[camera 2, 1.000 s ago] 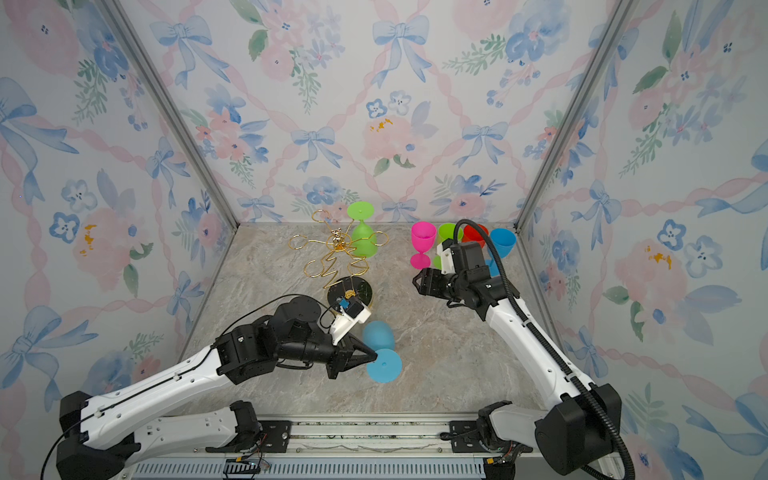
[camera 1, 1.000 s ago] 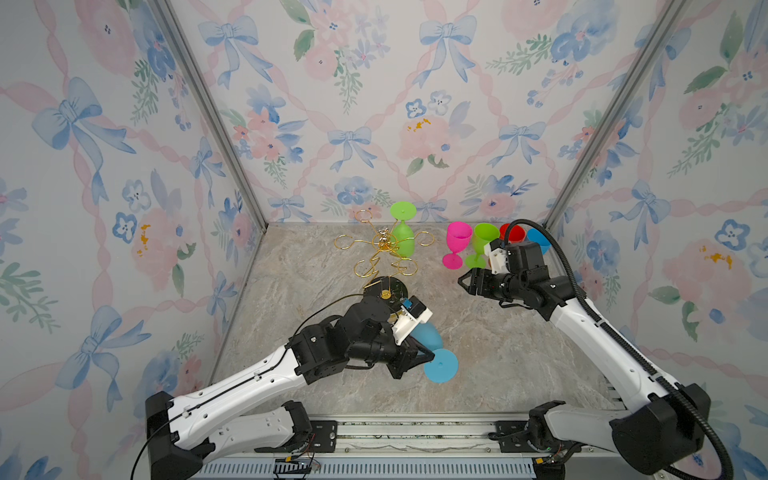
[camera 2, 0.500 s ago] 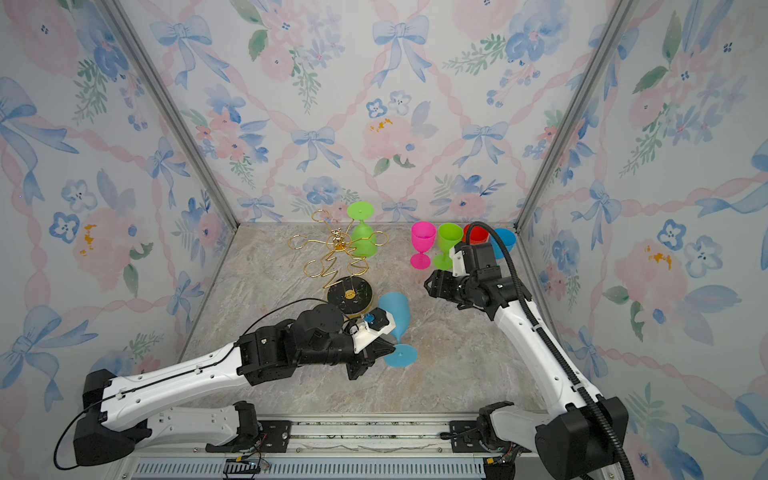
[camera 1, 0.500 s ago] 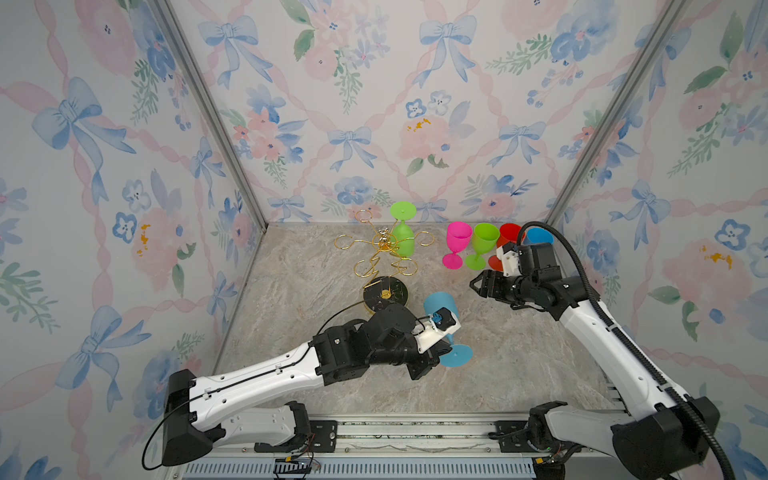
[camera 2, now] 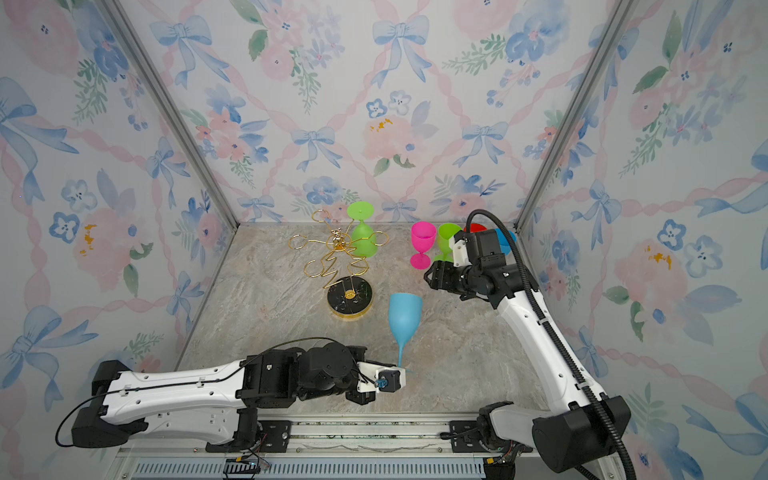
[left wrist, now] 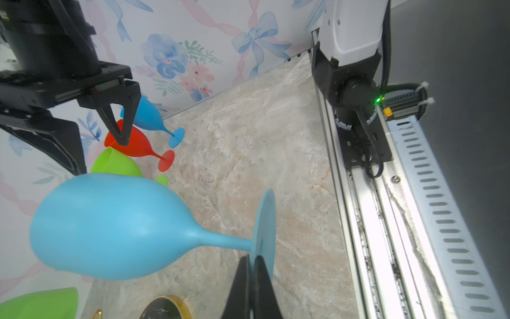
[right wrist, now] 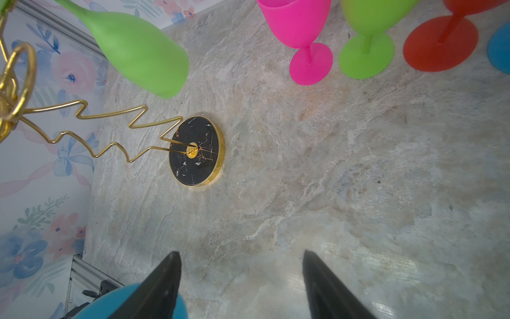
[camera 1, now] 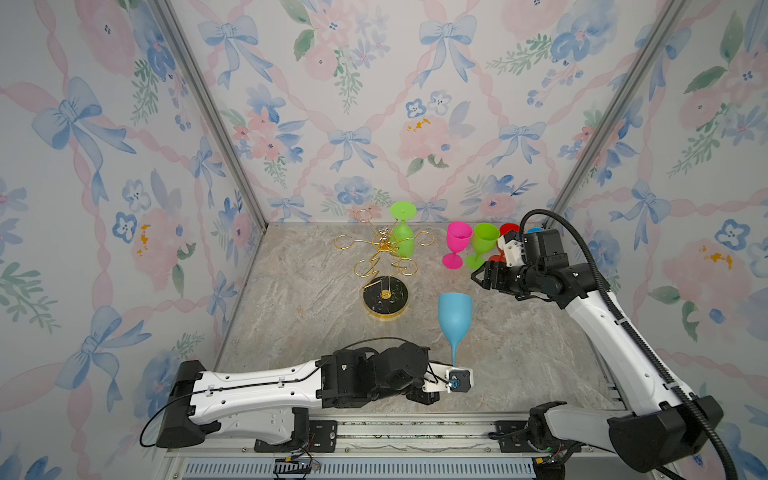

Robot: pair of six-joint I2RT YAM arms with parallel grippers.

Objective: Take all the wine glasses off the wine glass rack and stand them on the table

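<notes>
— Wine glass [camera 1: 455, 316]: where do we have it?

— Off the rack [camera 1: 376, 300]. We see it upright, bowl up, blue, toward the front of the counter [camera 1: 316, 291]. It is to the right of the rack's black base and clear of the gold wire.

— What holds it?

— Our left claw [left wrist: 251, 261]. In the left wrist view its two fingers are pinched on the rim of the glass's foot, and the stem and bowl are free of them. The foot is well above the counter; in both top views the claw's mount hides it.

— And our right claw [right wrist: 240, 252]?

— Released, jaws spread wide with nothing between them. It hangs over the counter between the wine glass and the row at the back right, and it points toward the rack.

— What is in that row?

— A pink glass [camera 1: 458, 241], a green glass [camera 1: 485, 241] and a red glass [right wrist: 441, 44], all upright with their feet close together. A back blue glass [left wrist: 149, 117] stands beyond them, and our right arm mostly hides it in both top views.

— Anything on the rack?

— One hung green glass [camera 1: 402, 241], upside down, foot uppermost, on the rack's far side.
</notes>
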